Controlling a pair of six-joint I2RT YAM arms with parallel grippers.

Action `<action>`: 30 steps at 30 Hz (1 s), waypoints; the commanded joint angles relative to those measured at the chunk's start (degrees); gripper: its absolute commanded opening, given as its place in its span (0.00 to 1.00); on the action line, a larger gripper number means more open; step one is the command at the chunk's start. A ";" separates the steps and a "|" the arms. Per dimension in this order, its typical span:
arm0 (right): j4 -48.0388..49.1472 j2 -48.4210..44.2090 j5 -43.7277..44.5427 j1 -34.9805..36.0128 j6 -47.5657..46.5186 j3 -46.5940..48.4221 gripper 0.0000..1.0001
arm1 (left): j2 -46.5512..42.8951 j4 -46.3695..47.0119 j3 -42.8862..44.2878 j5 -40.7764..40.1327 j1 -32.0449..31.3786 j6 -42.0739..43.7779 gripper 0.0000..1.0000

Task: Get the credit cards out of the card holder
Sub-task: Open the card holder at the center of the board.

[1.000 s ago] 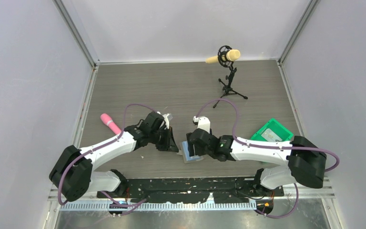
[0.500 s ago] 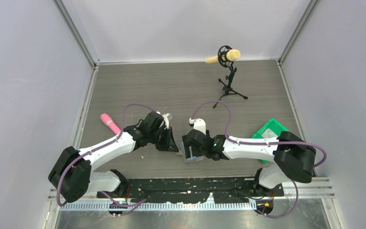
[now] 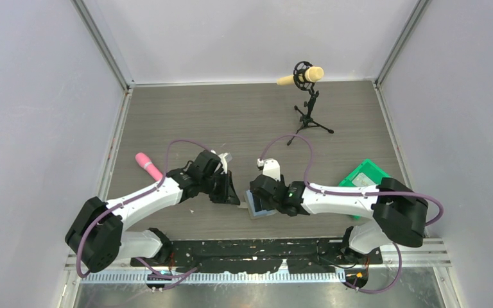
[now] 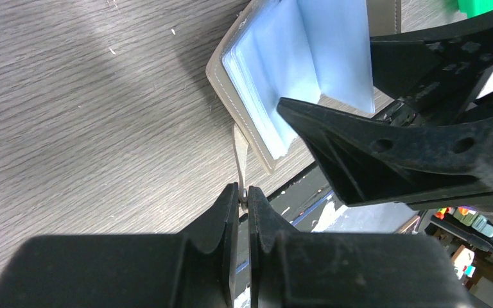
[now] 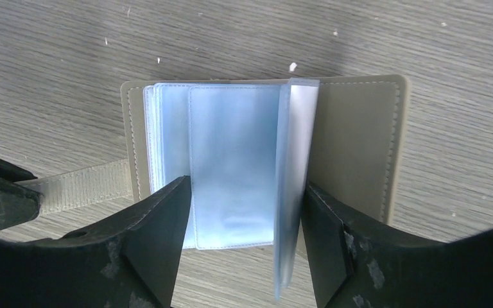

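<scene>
While left gripper (image 4: pixel 244 192) clamps its strap (image 4: pixel 241 151), card holder (image 5: pixel 356 141) lies open, blue inside, right gripper (image 5: pixel 245 187) spread astride.

Card holder (image 5: pixel 359 141), open and lying flat on the table directly beneath the right gripper (image 5: pixel 244 189). The grey-olive cover, with pale stitching along its edge, faces down. The light blue clear sleeves (image 5: pixel 231 160) fan upward between that gripper's two spread fingers; one sleeve stands nearly on edge beside the finger nearer the bare half of the cover. Whether any sleeve holds a card cannot be told. A ribbed grey-olive strap (image 4: pixel 241 154) runs from the cover's edge to the left gripper (image 4: pixel 244 192), whose fingertips pinch its end. A pale flat rectangle, apparently a credit card (image 3: pixel 363 182), lies well apart from both grippers.
</scene>
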 commanded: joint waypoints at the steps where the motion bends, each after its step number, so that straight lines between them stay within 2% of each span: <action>1: -2.90 -4.15 4.55 0.00 0.50 0.21 0.68 | -1.08 -0.98 0.18 -0.49 0.14 1.46 0.00; 11: -5.96 -7.10 6.90 -0.51 0.63 -1.13 0.67 | -1.08 -1.48 -0.01 -0.85 0.13 1.80 0.00; 24: -15.26 -13.02 10.67 -2.49 3.79 -3.27 0.63 | -2.32 -1.43 0.33 1.14 0.13 1.07 0.00; 30: -18.99 -13.53 11.00 -2.81 3.33 0.46 0.61 | -3.14 -0.74 0.15 1.81 0.15 0.10 0.00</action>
